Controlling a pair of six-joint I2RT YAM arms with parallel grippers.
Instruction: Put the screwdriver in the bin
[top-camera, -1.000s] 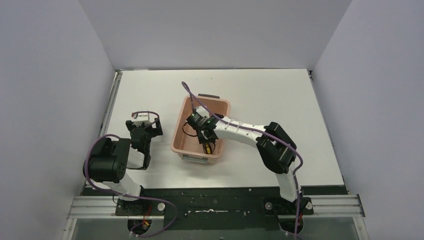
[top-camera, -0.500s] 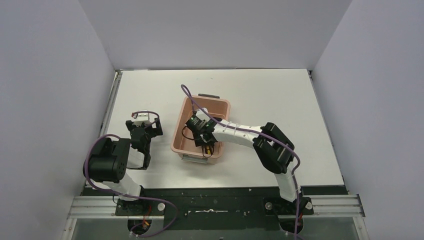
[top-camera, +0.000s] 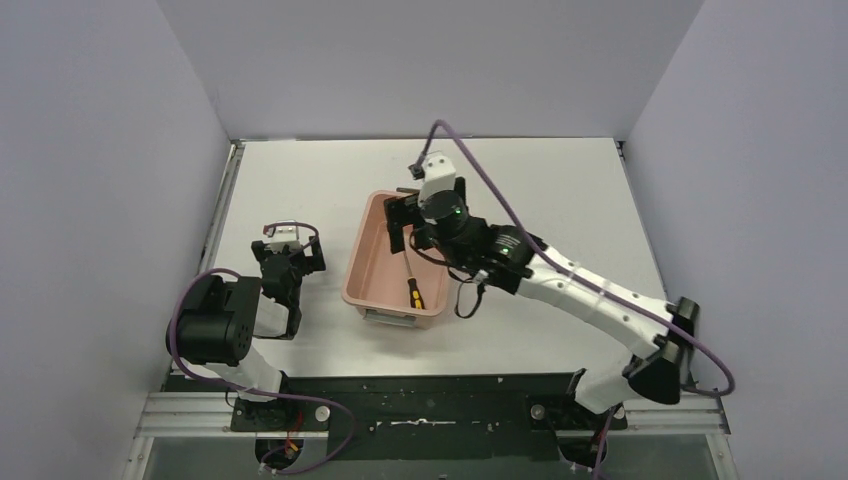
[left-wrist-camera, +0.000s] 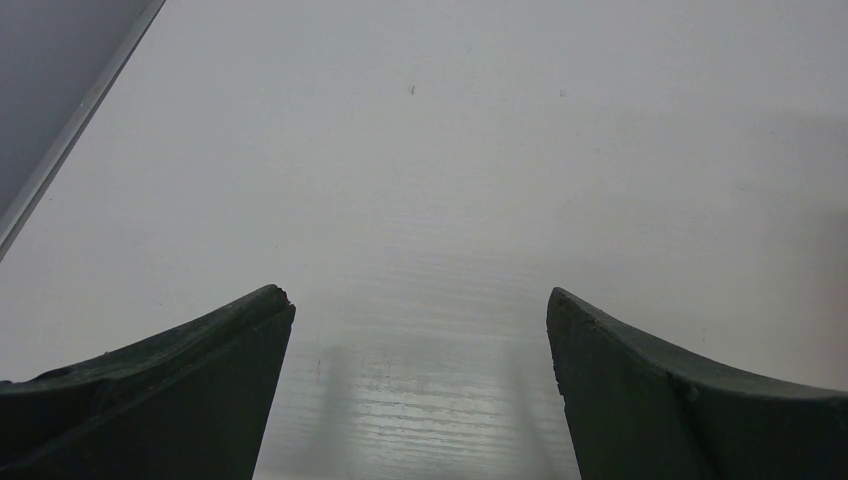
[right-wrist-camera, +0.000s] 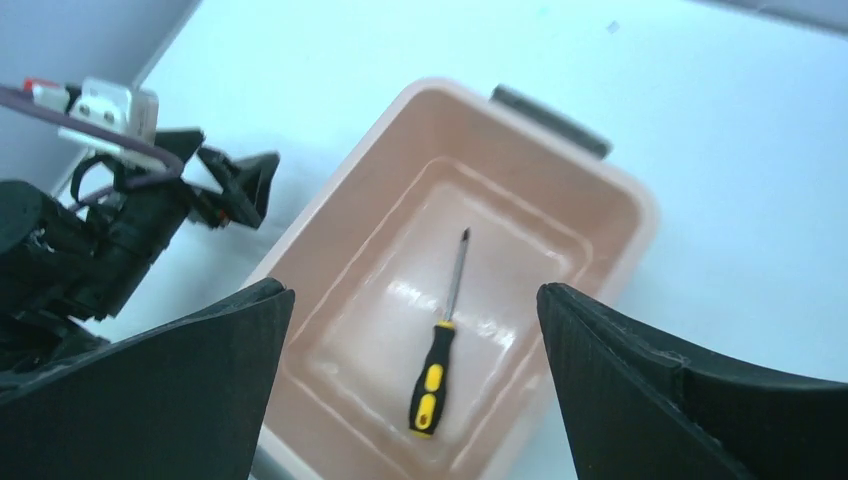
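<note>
Two arms are in view on the white table (top-camera: 570, 190), and both grippers hold nothing.

The right gripper (top-camera: 412, 218) hangs above the 12 o'clock end of the bin (top-camera: 378, 262), clear of its rim. Its jaws stand wide apart. In its wrist view the right gripper (right-wrist-camera: 412, 292) frames the tub from above, one dark finger (right-wrist-camera: 150, 400) at 8 o'clock and the other at 4 o'clock of the picture. Nothing lies between them except the bin (right-wrist-camera: 365, 205) far below.

The screwdriver (top-camera: 412, 286) lies flat on the floor of the bin, free of any grip. In the top view it sits in the 6 o'clock part of the tub, clear of the right-hand wall. Its yellow-and-black handle points to 6 o'clock and its thin shaft to 12 o'clock. The right wrist view shows the screwdriver (right-wrist-camera: 443, 335) resting on the pale pink floor with bare floor around it, the tip toward 12 o'clock of that picture.

The left gripper (top-camera: 290, 250) sits at 9 o'clock from the bin, apart from it, low over the table. Its wrist view shows the left gripper (left-wrist-camera: 418, 295) spread wide, only bare tabletop between the two dark fingers (left-wrist-camera: 180, 390).

A purple cable (top-camera: 490, 185) loops from the right wrist toward 3 o'clock along that arm. Grey walls (top-camera: 100, 150) close the table in at 9, 12 and 3 o'clock.
</note>
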